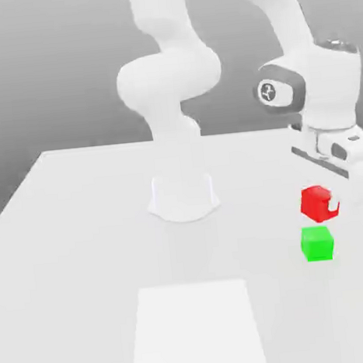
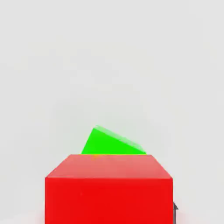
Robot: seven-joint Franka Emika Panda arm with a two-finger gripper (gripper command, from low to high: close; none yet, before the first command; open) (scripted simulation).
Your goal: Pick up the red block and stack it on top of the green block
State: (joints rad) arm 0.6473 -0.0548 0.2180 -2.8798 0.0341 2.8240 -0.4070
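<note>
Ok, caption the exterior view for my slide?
White robot arm's claw grips the glossy red cube near the bright green cube on the pale tabletop.

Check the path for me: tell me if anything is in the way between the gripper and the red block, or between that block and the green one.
Nothing visible is in the way. The gripper already grips the red block, and no object shows between it and the green block.
</note>
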